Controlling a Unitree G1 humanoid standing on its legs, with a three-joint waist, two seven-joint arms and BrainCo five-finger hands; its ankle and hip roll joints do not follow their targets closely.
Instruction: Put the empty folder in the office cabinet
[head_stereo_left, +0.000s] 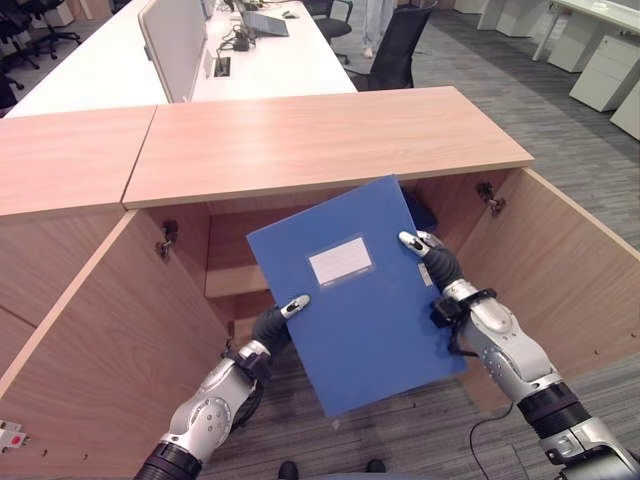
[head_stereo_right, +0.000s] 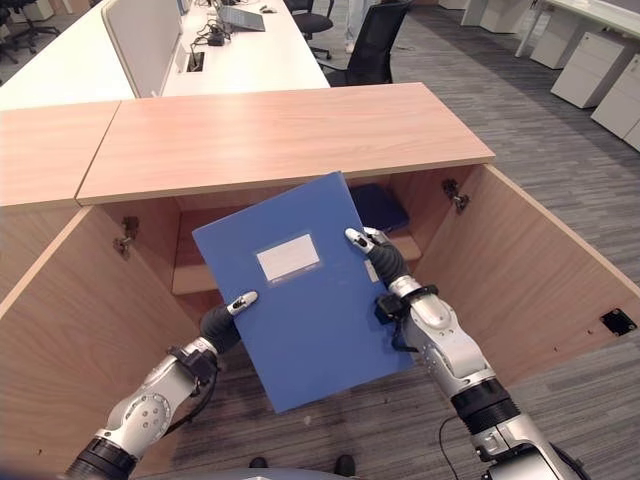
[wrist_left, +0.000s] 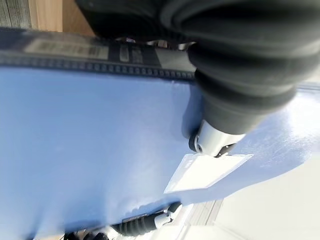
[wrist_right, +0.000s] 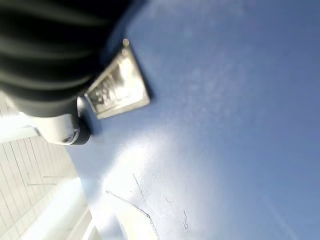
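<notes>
We note the cabinet (head_stereo_left: 330, 145) open, 2 doors swung wide, a dark blue item (head_stereo_right: 380, 207) on its shelf (head_stereo_right: 195, 278); before it, tilted, the blue folder (head_stereo_left: 355, 295) pinched at opposite edges by left robot hand (head_stereo_left: 285, 315) and right robot hand (head_stereo_left: 425, 250).

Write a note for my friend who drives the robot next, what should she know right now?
Left robot hand: thumb hooked over the left edge of the blue folder, gripping it.
Right robot hand: gripping the folder's right edge.
The folder is held up, tilted, in front of the open cabinet, not yet inside. Another dark blue item already lies on the shelf.
Done: both doors open, folder picked up.
Left: move the folder in onto the shelf and let go.
</notes>
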